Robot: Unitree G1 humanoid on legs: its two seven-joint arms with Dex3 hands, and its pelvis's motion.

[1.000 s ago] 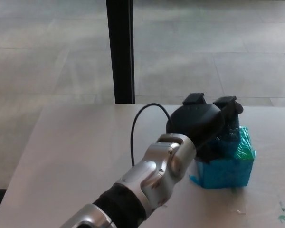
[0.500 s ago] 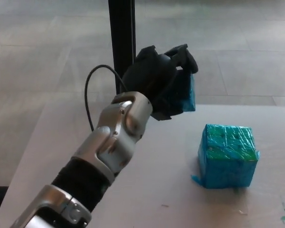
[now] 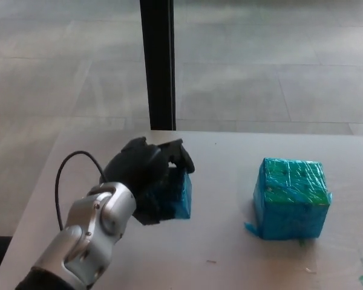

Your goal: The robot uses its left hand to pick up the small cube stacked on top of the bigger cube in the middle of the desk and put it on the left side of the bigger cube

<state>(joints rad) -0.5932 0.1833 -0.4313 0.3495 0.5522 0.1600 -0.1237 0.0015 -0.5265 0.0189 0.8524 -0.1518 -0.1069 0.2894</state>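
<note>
The bigger cube (image 3: 290, 198), wrapped in blue-green tape, stands on the desk (image 3: 230, 254) at the right with nothing on top of it. My left hand (image 3: 146, 179) is well to its left, low over the desk, with its black fingers shut on the small blue cube (image 3: 180, 194). The small cube's right face shows; the rest is hidden behind the hand. It sits at or just above the desk surface; I cannot tell whether it touches. My right hand does not show.
A black post (image 3: 158, 63) rises behind the desk's far edge, just above my left hand. A black cable (image 3: 63, 181) loops off my silver forearm (image 3: 88, 238). A tiled floor lies beyond the desk.
My left hand lifted the small cube off the bigger cube, carried it up and to the left, and now holds it at or just above the desk left of the bigger cube.
</note>
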